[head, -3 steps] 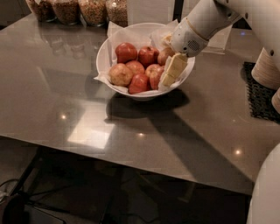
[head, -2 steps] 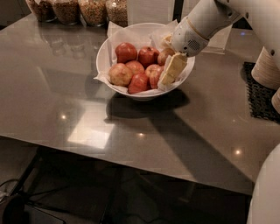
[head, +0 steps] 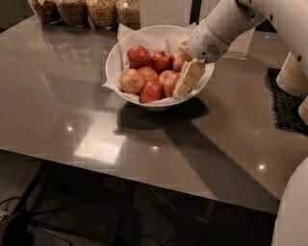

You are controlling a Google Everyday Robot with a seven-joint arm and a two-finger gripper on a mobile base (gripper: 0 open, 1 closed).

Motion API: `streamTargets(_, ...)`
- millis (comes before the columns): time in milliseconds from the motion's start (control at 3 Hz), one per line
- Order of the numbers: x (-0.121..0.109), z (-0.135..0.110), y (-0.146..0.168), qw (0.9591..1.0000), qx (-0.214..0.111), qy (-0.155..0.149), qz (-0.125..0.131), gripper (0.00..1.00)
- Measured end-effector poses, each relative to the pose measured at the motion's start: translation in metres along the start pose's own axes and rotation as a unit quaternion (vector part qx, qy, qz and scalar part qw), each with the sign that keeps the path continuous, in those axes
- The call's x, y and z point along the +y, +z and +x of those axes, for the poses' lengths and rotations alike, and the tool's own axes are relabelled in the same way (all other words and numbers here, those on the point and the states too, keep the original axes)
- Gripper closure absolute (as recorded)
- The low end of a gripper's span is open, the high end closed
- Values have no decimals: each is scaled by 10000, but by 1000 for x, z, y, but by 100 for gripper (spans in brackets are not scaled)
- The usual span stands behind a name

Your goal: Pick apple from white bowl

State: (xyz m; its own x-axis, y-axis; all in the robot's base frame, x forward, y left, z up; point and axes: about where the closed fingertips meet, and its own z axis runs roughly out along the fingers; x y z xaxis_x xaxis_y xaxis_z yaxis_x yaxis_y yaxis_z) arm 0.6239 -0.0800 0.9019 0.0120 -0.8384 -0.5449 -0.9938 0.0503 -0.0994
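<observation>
Almost nothing has moved in the camera view over the last second. The tool [head: 190, 77] sits in the same spot, dipped into the right-hand side of the white bowl [head: 111, 62], and the arm [head: 226, 24] slants down to it from the upper right at the same angle as before. None of the fruit has shifted. We read this as a pause at the bottom of the reach, not as travel.

The apple [head: 167, 79] we take as the target is a red one with an orange blush. It lies in the bowl on the crumpled paper [head: 126, 36], right against the tool's near side and packed among its neighbours. A paler, tan apple [head: 131, 80] lies at the left of the heap. We cannot tell whether the tool is apart or closed, since its cream-coloured end shows as one slab against the fruit.

Nothing has risen from the heap, so we judge the pick not yet made. At best the grasp is only being settled. The bowl stands on the counter [head: 72, 115], with jars [head: 72, 9] behind it and a dark mat [head: 288, 101] well off to the right.

The fruit is tightly packed, so a lift could drag a neighbour along or tug the paper.
</observation>
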Motion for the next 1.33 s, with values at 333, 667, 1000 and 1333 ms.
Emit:
streamTargets(333, -1, -5, -8, 10000, 0, 0, 0, 100)
streamTargets(667, -1, -5, -8, 10000, 0, -1, 0, 100)
streamTargets(1000, -2, -20, -17, 9997, 145, -148, 86, 100)
streamTargets(1333, 2, -42, -42, 9978, 382, -329, 422, 100)
